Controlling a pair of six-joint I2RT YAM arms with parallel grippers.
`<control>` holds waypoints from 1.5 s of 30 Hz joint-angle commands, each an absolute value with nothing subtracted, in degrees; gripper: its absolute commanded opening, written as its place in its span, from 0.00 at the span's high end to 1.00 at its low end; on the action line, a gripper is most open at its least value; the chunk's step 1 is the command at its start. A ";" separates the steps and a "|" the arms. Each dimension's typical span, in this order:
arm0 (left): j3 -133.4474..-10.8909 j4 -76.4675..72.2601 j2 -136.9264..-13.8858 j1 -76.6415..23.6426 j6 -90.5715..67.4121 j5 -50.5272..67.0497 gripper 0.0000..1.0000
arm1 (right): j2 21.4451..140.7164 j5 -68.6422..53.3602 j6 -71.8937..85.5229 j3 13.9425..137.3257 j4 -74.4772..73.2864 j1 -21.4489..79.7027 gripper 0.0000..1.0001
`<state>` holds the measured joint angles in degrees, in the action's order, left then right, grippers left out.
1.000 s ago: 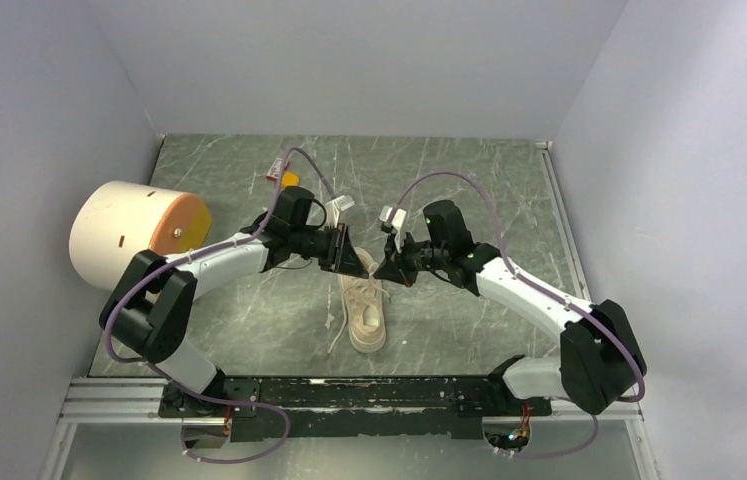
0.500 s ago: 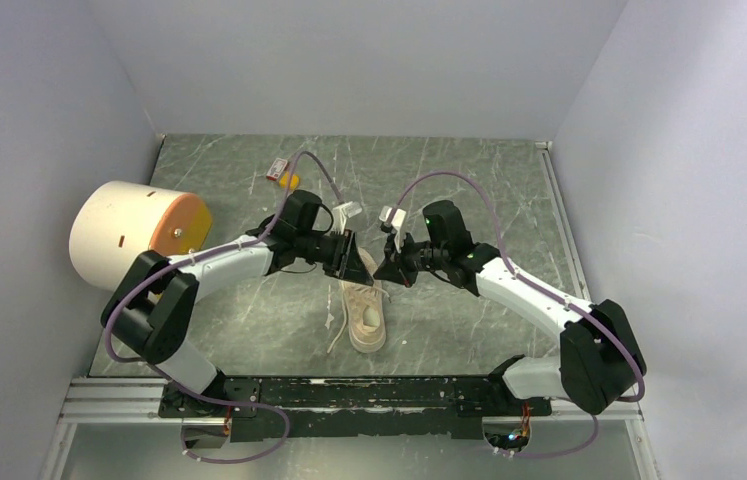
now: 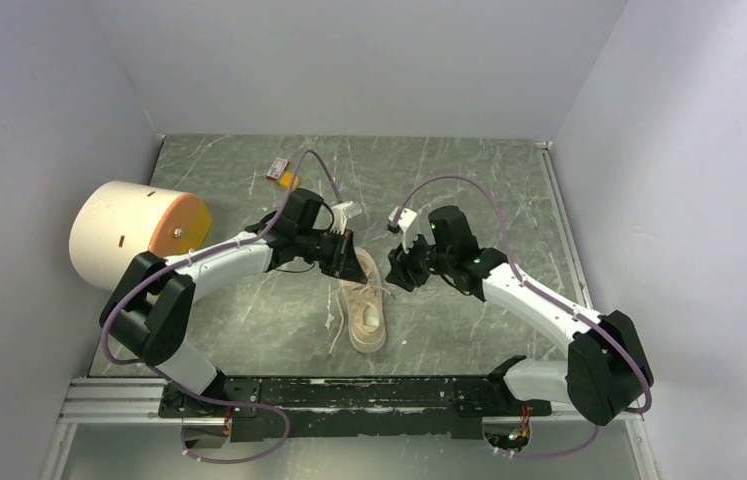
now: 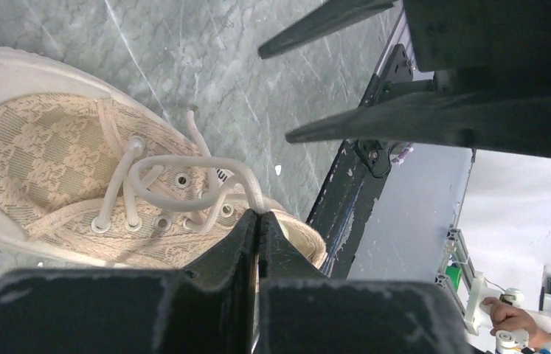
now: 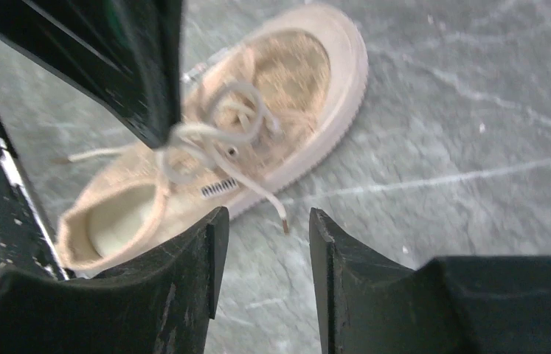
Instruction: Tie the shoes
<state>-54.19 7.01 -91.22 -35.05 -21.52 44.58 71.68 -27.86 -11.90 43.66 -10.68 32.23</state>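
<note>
Found the sneaker [image 3: 367,312] flat on its sole near the middle of the grey marbled counter [image 3: 469,180]. Toe pointing away from the arm bases, heel opening toward them.

Logged the left hand [image 3: 354,264] over the sneaker's toe end, fingers pressed together and pinching a white lace [image 4: 184,164]. In the left wrist view, pinched strand rising off the eyelet rows into the closed fingertips. Slack loop of the same lace draped across the eyelets on the sneaker's upper.

Logged the right hand [image 3: 399,272] just right of the sneaker's toe end, low over the counter. Fingers spread, gripping nothing. In the right wrist view, gap between the two fingers open over the counter just beside the sneaker's sole. Loose lace end [image 5: 268,200] with its tip sticking out in the air above the counter, seen through that gap. Cannot tell whether either finger touches it.

Noted a second lace strand [image 3: 334,322] trailing on the counter off the sneaker's left side.

Both hands close together above the sneaker's toe end, apart from each other.

Noted a large cream cylinder [image 3: 134,235] with an orange end, on its side well left of the sneaker, near the left wall.

Noted a small red-and-yellow item [image 3: 284,173] on the counter beyond the sneaker, toward the far wall. Too small to identify.
</note>
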 commanded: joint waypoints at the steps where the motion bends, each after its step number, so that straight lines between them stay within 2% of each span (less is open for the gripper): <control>1: -55.20 7.55 -88.49 -35.33 -19.73 43.51 0.95 | 72.11 -21.05 -16.44 41.11 -15.41 31.93 0.50; 8: -55.28 7.30 -88.26 -35.33 -20.09 43.95 0.95 | 78.27 -25.67 -18.61 39.63 -10.38 32.15 0.40; 17: -54.10 3.35 -87.42 -35.33 -24.85 45.97 0.95 | 86.15 -28.53 -16.24 41.39 -2.89 33.48 0.44; 20: -53.52 2.06 -86.50 -35.28 -26.18 46.23 0.95 | 88.76 -29.87 -14.36 42.53 -1.17 33.63 0.50; 22: -53.21 1.68 -85.84 -35.24 -26.46 46.13 0.95 | 89.30 -30.06 -13.07 42.73 -0.25 33.49 0.59; 24: -52.85 2.07 -85.45 -35.24 -26.26 45.70 0.95 | 88.22 -29.28 -12.06 42.19 1.78 33.07 0.83; 26: -52.50 2.66 -85.23 -35.25 -25.96 45.39 0.95 | 85.93 -27.94 -12.06 42.36 -1.31 32.07 0.99; 37: -50.30 4.04 -82.80 -35.07 -25.09 44.25 0.95 | 73.19 -13.96 -13.89 48.60 -26.41 27.33 1.00; 45: -52.36 6.15 -85.16 -34.81 -23.40 43.86 0.95 | 68.42 -20.51 -13.70 56.50 -31.61 26.90 1.00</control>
<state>-50.83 5.50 -84.31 -35.03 -25.21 43.59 72.47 -18.44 -14.04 52.97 -27.00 27.07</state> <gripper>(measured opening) 0.056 0.008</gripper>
